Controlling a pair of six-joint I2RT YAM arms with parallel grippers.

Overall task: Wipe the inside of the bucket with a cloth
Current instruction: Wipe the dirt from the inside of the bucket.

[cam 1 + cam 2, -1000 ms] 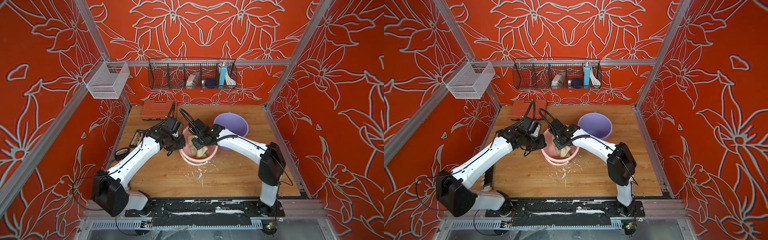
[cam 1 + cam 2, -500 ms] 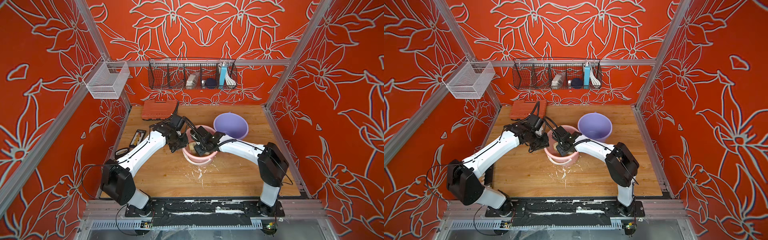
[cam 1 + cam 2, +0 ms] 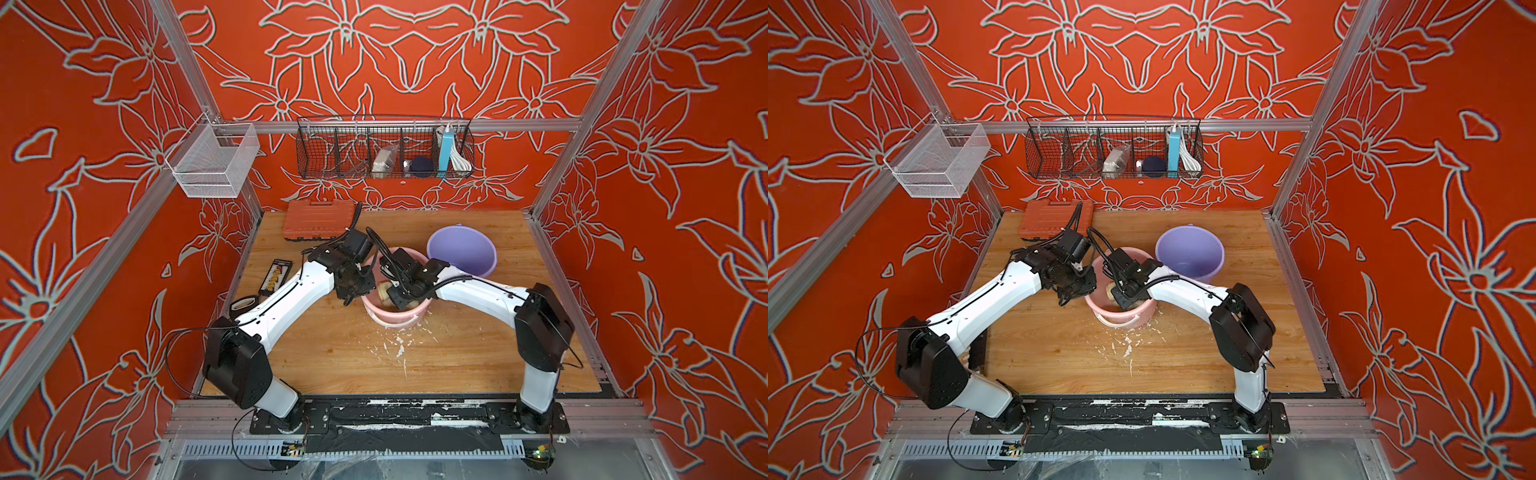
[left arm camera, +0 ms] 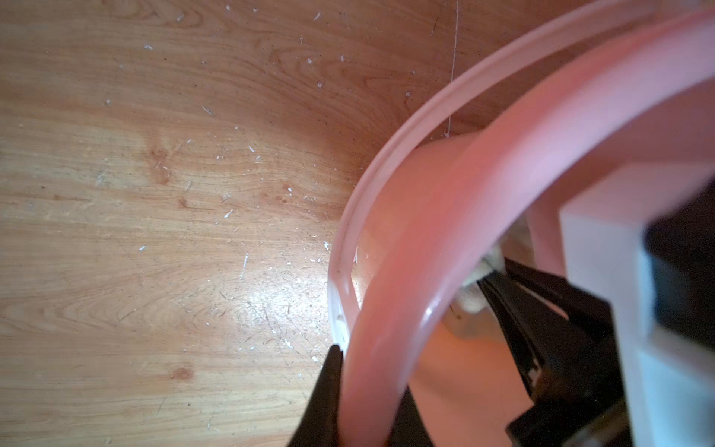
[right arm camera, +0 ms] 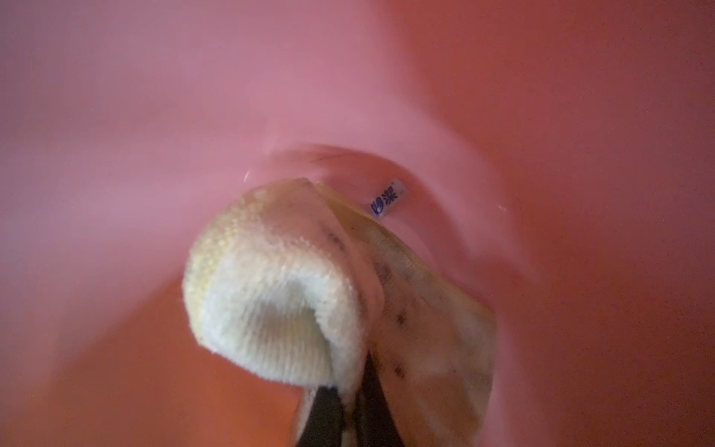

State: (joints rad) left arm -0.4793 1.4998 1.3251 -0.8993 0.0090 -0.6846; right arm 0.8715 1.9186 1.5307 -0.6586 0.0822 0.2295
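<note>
The only print is on a small white tag (image 5: 388, 202) seen by the right wrist camera: blue marks, a logo and perhaps one Chinese character, too blurred to read. The tag lies beside the cloth (image 5: 278, 286) inside the pink bucket (image 5: 154, 116).

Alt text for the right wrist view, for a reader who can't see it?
The right gripper, jaws shut, pinches a bunched, stained yellowish cloth deep inside a pink bucket, whose blurred walls fill the view. A small white tag with blue print shows just past the cloth's edge.
</note>
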